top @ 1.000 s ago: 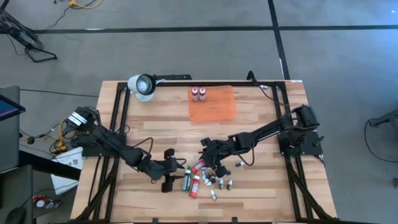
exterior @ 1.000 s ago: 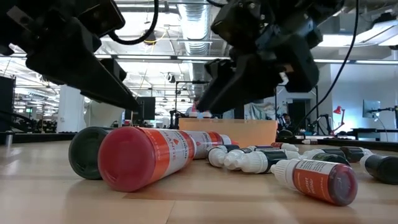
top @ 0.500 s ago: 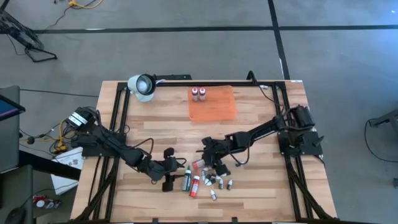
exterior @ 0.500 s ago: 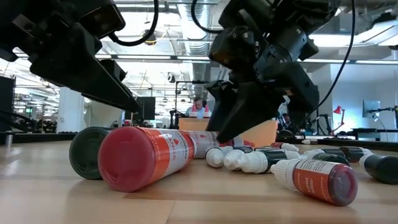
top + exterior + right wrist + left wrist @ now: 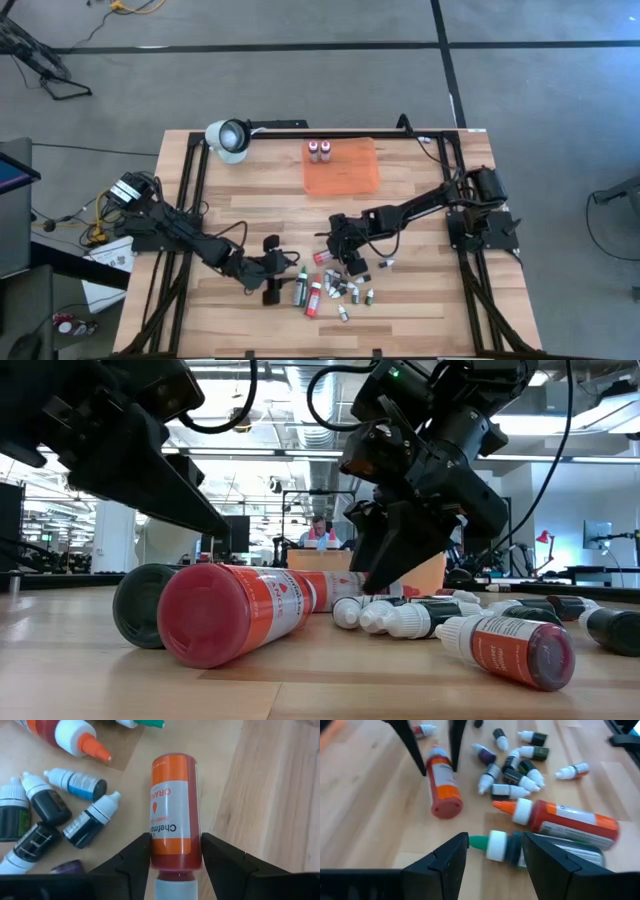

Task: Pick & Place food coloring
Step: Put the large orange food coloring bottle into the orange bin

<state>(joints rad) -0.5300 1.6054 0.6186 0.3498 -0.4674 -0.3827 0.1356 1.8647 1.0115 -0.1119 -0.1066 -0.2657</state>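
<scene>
Several food coloring bottles lie on their sides in a loose heap near the table's front edge. My right gripper is open and points down. Its fingers stand on either side of a lying orange bottle, at the cap end; this shows in the high view too. My left gripper is open, low over the table left of the heap. It faces the white cap and green tip of a dark green bottle, apart from it. Two more bottles stand on the orange mat. My right gripper's fingers stand close against the two long sides of the orange bottle near its cap end, coming slanting from above and lying across it. I cannot tell whether they touch it. The bottle lies flat on the table.
A larger orange bottle lies beside the green one, with several small droppers scattered behind it. A white lamp head sits at the far left corner. Bare wood lies between the heap and the mat.
My right gripper has sunk toward the heap and shifted a little toward the table's right edge, tipping more steeply down, until its fingers flank the orange bottle. That bottle has shifted a little toward the table's back edge; the others have stayed where they were.
</scene>
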